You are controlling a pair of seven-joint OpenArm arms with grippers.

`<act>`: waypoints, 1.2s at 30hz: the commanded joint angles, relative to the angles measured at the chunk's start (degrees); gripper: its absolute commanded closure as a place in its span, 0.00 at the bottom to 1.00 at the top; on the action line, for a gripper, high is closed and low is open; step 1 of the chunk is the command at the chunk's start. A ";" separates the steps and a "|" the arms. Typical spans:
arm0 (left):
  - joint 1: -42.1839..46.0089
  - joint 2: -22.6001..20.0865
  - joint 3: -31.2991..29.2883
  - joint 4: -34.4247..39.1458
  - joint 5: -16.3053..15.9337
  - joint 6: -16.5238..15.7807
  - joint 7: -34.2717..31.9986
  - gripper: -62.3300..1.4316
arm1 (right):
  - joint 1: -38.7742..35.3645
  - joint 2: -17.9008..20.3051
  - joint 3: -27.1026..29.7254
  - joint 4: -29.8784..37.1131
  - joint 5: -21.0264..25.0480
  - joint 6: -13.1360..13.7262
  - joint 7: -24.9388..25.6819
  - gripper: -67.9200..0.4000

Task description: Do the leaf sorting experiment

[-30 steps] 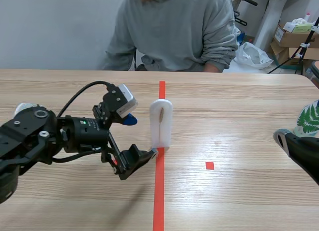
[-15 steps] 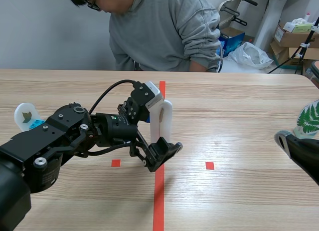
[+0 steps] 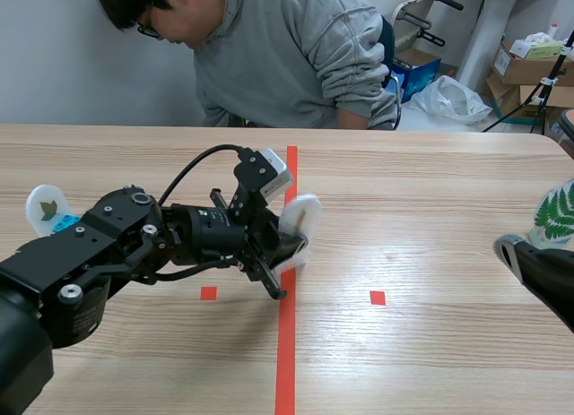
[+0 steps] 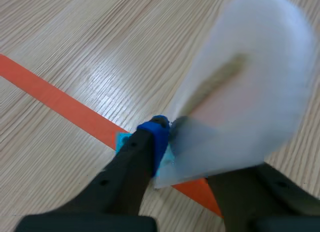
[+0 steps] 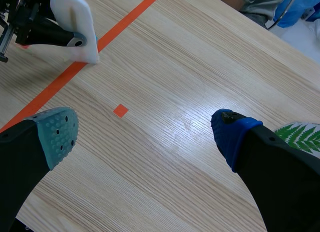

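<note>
Currently, scene view: the left fingers (image 3: pixel 273 270) pinch the white leaf card (image 3: pixel 300 216), which tilts directly over the tape line (image 3: pixel 286 361) on the counter (image 3: pixel 430 254).

Left wrist view: this view shows how low the hold is. The fingers clamp only the card's lower part, so the card may pivot or slip out during transfer.

Right wrist view: only here are the right fingers (image 5: pixel 55 134) seen spread wide and empty. They sit well right of the tape line, near a fern card (image 5: pixel 300 136).
</note>
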 commanded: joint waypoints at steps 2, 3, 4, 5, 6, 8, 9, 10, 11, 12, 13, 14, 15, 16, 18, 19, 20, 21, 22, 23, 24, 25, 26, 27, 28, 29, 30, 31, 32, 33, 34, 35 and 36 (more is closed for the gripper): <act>-0.48 0.02 0.24 1.33 -0.59 -0.07 -0.79 0.92 | 0.50 0.72 0.07 0.39 0.22 0.33 0.44 0.20; -0.48 0.02 0.24 1.33 -0.59 -0.07 -0.79 0.92 | 0.50 0.72 0.07 0.39 0.22 0.33 0.44 0.20; -0.48 0.02 0.24 1.33 -0.59 -0.07 -0.79 0.92 | 0.50 0.72 0.07 0.39 0.22 0.33 0.46 0.20; -0.48 0.00 0.24 1.36 -0.59 -0.07 -0.79 0.92 | 0.50 0.72 0.07 0.39 0.22 0.33 0.46 0.20; -0.48 -0.02 0.22 1.36 -0.61 -0.07 -0.79 0.92 | 0.50 0.72 0.07 0.39 0.22 0.33 0.46 0.20; -0.46 -0.28 -0.22 1.64 -1.97 -0.09 -0.74 0.92 | 0.50 0.72 0.07 0.39 0.24 0.33 0.46 0.20; -0.35 -0.63 -0.66 1.99 -3.50 -0.72 -0.72 0.92 | 0.50 0.72 0.07 0.39 0.24 0.33 0.48 0.20; -0.20 -1.16 -1.14 2.54 -5.22 -1.29 -0.74 0.92 | 0.52 0.72 0.07 0.39 0.24 0.33 0.48 0.20; 0.09 -1.84 -1.62 3.32 -7.26 -1.92 -0.72 0.92 | 0.52 0.72 0.07 0.39 0.24 0.33 0.48 0.20; 0.61 -2.60 -2.08 4.33 -9.03 -2.25 -0.72 0.93 | 0.52 0.72 0.07 0.39 0.24 0.33 0.48 0.20; 1.20 -3.52 -2.69 5.73 -10.03 -2.25 -0.68 0.94 | 0.52 0.72 0.07 0.39 0.22 0.33 0.46 0.20; 1.99 -4.35 -3.39 7.10 -10.73 -2.25 -0.52 0.94 | 0.52 0.72 0.07 0.39 0.22 0.33 0.46 0.20; 3.04 -5.25 -4.35 8.66 -11.21 -2.25 -0.20 0.94 | 0.52 0.72 0.07 0.39 0.22 0.33 0.46 0.20; 4.11 -6.14 -5.57 10.23 -11.63 -2.25 0.17 0.94 | 0.52 0.72 0.07 0.39 0.22 0.33 0.46 0.20; 6.82 -8.00 -8.79 13.22 -13.16 -2.25 0.87 0.94 | 0.52 0.72 0.07 0.39 0.22 0.33 0.48 0.20; 8.44 -8.87 -10.78 14.71 -14.01 -2.25 1.03 0.94 | 0.52 0.72 0.07 0.39 0.22 0.33 0.48 0.20; 10.01 -9.60 -12.76 16.02 -14.93 -2.25 1.03 0.94 | 0.52 0.72 0.07 0.39 0.22 0.33 0.48 0.20; 11.74 -10.23 -14.97 17.38 -15.82 -2.23 1.01 0.94 | 0.52 0.72 0.07 0.39 0.22 0.33 0.48 0.20; 13.57 -10.78 -17.25 18.67 -16.94 -2.23 0.98 0.94 | 0.52 0.72 0.07 0.39 0.22 0.33 0.48 0.20; 15.50 -11.15 -19.69 19.96 -18.03 -2.23 0.96 0.94 | 0.52 0.72 0.07 0.39 0.22 0.33 0.48 0.20; 17.31 -11.43 -22.01 21.07 -19.02 -2.23 0.90 0.94 | 0.52 0.72 0.07 0.39 0.22 0.33 0.48 0.20; 19.17 -11.56 -24.41 22.18 -19.89 -2.21 0.92 0.94 | 0.52 0.72 0.07 0.39 0.22 0.33 0.48 0.20; 20.85 -11.56 -26.64 23.15 -20.04 -2.16 0.83 0.94 | 0.52 0.72 0.07 0.39 0.22 0.33 0.46 0.20; 22.47 -11.56 -28.92 23.98 -20.02 -1.57 0.48 0.94 | 0.52 0.72 0.07 0.39 0.22 0.33 0.46 0.20; 23.91 -11.56 -30.95 24.65 -20.04 -0.83 0.15 0.94 | 0.52 0.72 0.07 0.39 0.22 0.33 0.46 0.20; 25.33 -11.56 -32.87 25.22 -20.28 -0.20 -0.37 0.94 | 0.52 0.72 0.07 0.39 0.22 0.33 0.46 0.20; 26.60 -11.56 -34.64 25.64 -20.52 0.50 -0.79 0.94 | 0.52 0.72 0.07 0.39 0.22 0.33 0.46 0.20; 27.74 -11.56 -36.30 25.92 -20.90 0.98 -0.79 0.94 | 0.52 0.72 0.07 0.39 0.22 0.33 0.46 0.20; 28.63 -11.56 -37.77 25.94 -20.92 1.07 -0.85 0.94 | 0.52 0.72 0.07 0.39 0.22 0.33 0.46 0.20; 29.40 -11.54 -38.99 25.88 -20.83 1.77 -0.83 0.94 | 0.52 0.72 0.07 0.39 0.22 0.33 0.46 0.20; 29.99 -11.54 -39.76 25.79 -20.79 3.15 -0.79 0.94 | 0.52 0.72 0.07 0.39 0.22 0.33 0.46 0.20; 30.47 -11.56 -40.33 25.77 -20.28 5.05 -0.81 0.94 | 0.52 0.72 0.07 0.39 0.22 0.33 0.46 0.20; 30.69 -11.56 -40.70 25.77 -19.28 6.64 -0.79 0.94 | 0.52 0.72 0.07 0.39 0.22 0.33 0.46 0.20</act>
